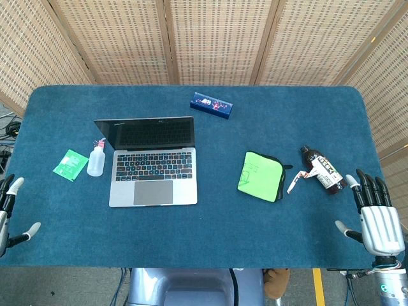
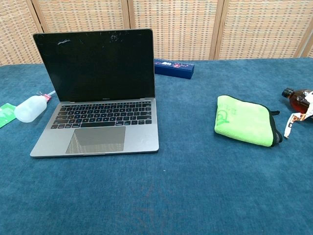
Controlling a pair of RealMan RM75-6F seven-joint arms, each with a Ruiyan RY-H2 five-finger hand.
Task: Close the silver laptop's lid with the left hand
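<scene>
Silver laptop sits open on the left half of the blue table, its dark screen standing close to upright and facing the robot, keyboard and trackpad fully exposed. By my reading the task has not begun: the lid is still up and nothing touches it. The left robot hand shows only at the head view's left edge, near the table's front corner and well apart from the laptop; its fingers are spread and it holds nothing. The right robot hand rests at the front right edge, fingers likewise apart and empty, just beside a brown bottle. The next move probably calls for the left robot hand to travel in over the table, rise behind or above the screen's top edge, and press it forward and down. A white squeeze bottle stands just beside the laptop's left side, so the approach should clear it.
</scene>
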